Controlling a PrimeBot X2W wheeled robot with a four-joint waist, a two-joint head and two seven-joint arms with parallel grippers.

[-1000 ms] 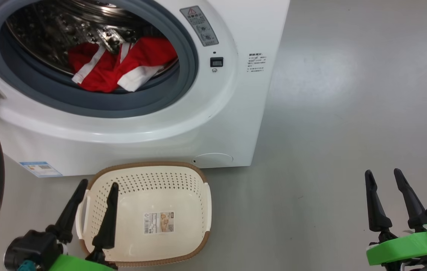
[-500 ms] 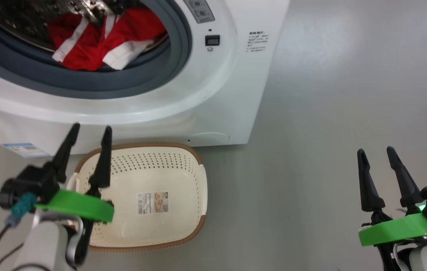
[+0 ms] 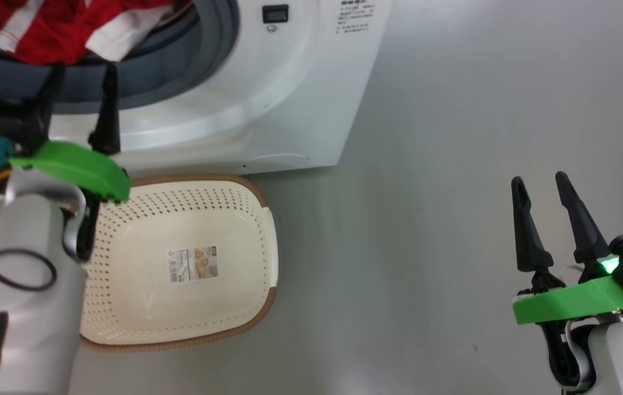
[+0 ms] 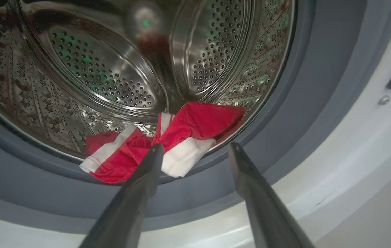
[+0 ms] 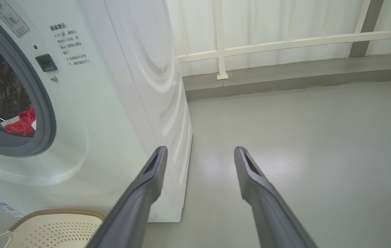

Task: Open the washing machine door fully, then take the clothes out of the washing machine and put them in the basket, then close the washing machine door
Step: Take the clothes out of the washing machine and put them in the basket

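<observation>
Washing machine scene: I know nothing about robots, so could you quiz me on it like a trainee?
1. True or false: the basket already holds a red garment.
2. Where do the clothes lie? A: on the floor. B: at the front lip of the drum in the washing machine. C: on the machine's top.
3. Fill in: the ___ end effector points, open, at the clothes, while the other hangs over the floor.
Key: 1 false, the basket is empty. 2 B. 3 left: the left end effector faces the drum; the right end effector is open too, off to the machine's side.
</observation>
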